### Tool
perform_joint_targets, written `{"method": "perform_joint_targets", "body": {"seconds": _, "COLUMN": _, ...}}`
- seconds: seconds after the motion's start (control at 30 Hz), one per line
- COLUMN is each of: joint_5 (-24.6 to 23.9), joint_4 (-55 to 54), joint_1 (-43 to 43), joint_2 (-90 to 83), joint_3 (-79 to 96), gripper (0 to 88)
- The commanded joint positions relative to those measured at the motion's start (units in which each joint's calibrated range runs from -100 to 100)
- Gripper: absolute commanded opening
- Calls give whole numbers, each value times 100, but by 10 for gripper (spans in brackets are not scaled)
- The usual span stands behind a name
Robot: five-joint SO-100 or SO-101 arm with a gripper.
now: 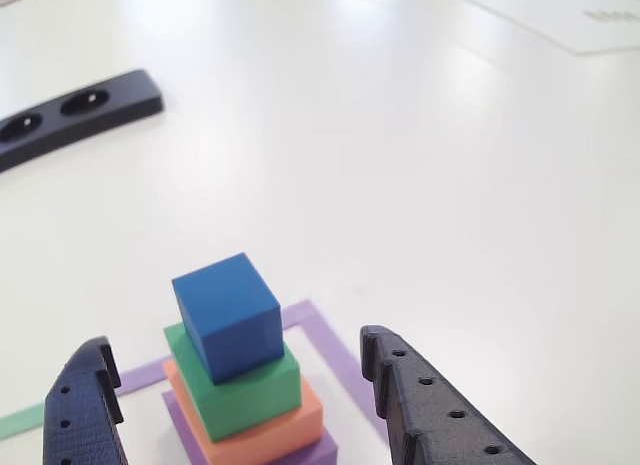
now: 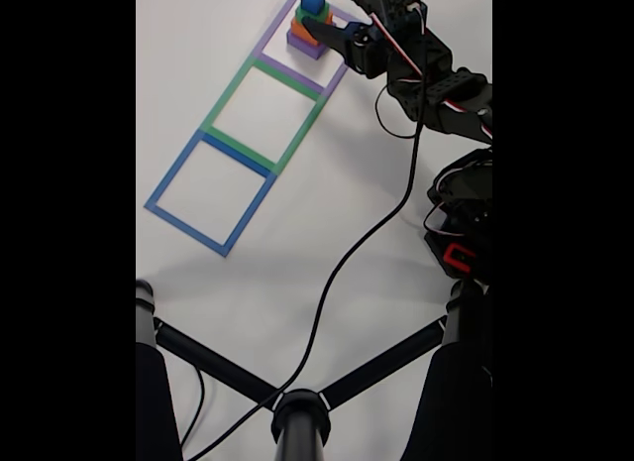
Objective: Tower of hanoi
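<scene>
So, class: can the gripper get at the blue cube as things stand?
Probably yes. The gripper is open, a finger on either side of the stack, and the blue cube sits on top with nothing over it.

A black power strip (image 1: 75,113) lies on the white table (image 1: 420,185) near its upper left edge in the other view, showing two round sockets. A white sheet of paper (image 1: 565,15) with a line of small dark print rests at the upper right corner. In the fixed view, a black tripod-like stand (image 2: 297,413) with three spreading legs crosses the table's lower edge.
</scene>
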Motion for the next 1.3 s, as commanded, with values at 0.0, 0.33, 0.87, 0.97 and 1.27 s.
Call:
{"method": "perform_joint_targets", "body": {"seconds": 0.0, "joint_5": 0, "joint_4": -192, "joint_1": -130, "joint_2": 117, "joint_3": -435, "gripper": 266}}
{"method": "perform_joint_targets", "body": {"seconds": 0.33, "joint_5": 0, "joint_4": -475, "joint_1": -47, "joint_2": 686, "joint_3": -808, "gripper": 263}}
{"method": "perform_joint_targets", "body": {"seconds": 0.87, "joint_5": 0, "joint_4": -920, "joint_1": -85, "joint_2": 1399, "joint_3": -1126, "gripper": 252}}
{"method": "perform_joint_targets", "body": {"seconds": 0.97, "joint_5": 0, "joint_4": -969, "joint_1": -100, "joint_2": 1479, "joint_3": -1126, "gripper": 251}}
{"method": "perform_joint_targets", "body": {"seconds": 1.27, "joint_5": 0, "joint_4": -1147, "joint_1": -207, "joint_2": 1631, "joint_3": -1189, "gripper": 244}}
